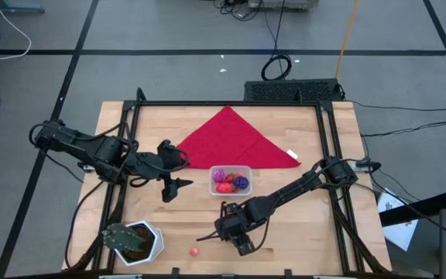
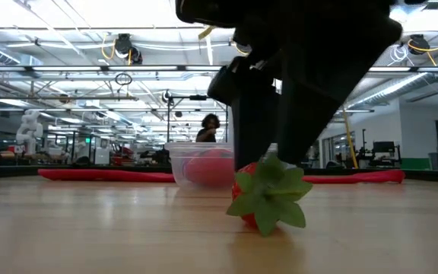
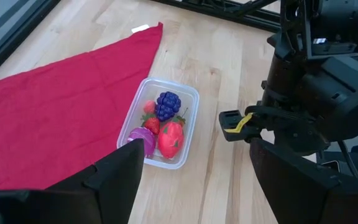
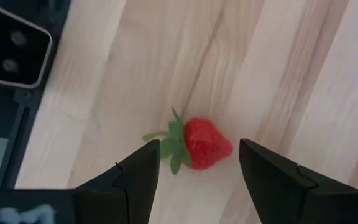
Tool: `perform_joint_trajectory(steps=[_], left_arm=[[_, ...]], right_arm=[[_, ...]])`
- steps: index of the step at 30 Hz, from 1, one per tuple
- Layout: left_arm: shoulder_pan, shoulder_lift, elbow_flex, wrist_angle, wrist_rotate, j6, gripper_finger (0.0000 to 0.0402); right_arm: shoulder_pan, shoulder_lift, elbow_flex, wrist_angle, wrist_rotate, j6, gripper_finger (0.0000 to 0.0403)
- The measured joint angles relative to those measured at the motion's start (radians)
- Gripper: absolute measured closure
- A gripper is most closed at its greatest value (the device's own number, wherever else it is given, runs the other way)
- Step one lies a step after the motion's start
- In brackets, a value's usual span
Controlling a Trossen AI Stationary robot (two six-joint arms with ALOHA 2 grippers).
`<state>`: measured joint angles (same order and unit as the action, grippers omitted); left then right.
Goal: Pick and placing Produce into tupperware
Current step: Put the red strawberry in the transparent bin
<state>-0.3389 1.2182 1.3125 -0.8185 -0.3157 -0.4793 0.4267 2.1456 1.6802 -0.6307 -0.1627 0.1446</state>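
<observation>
The small red toy strawberry with a green leafy cap [image 4: 199, 144] lies on the pale wooden table [image 1: 300, 232], just in front of the small clear rectangular plastic tub [image 1: 231, 180], which already holds several fruits. The right gripper [image 4: 197, 171] hangs over the strawberry, fingers spread wide and holding nothing. It looks light, hard and smooth, likely to roll or squirt free, so pinching across its plump red body, clear of the floppy leaves, seems best. The left gripper [image 3: 194, 180] waits beside the tub, open and empty.
</observation>
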Motion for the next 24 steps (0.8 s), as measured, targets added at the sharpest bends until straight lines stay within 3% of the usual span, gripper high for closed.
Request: perform_joint_trajectory(steps=[18,24], left_arm=[[0.0,0.0,0.0,0.0,0.0,-0.001,0.0105],[0.0,0.0,0.0,0.0,0.0,-0.002,0.0105]], right_arm=[[-0.001,0.002,0.0,0.017,0.004,-0.026,0.0193],[-0.002,0.055,0.0,0.012,0.004,-0.022,0.0193]])
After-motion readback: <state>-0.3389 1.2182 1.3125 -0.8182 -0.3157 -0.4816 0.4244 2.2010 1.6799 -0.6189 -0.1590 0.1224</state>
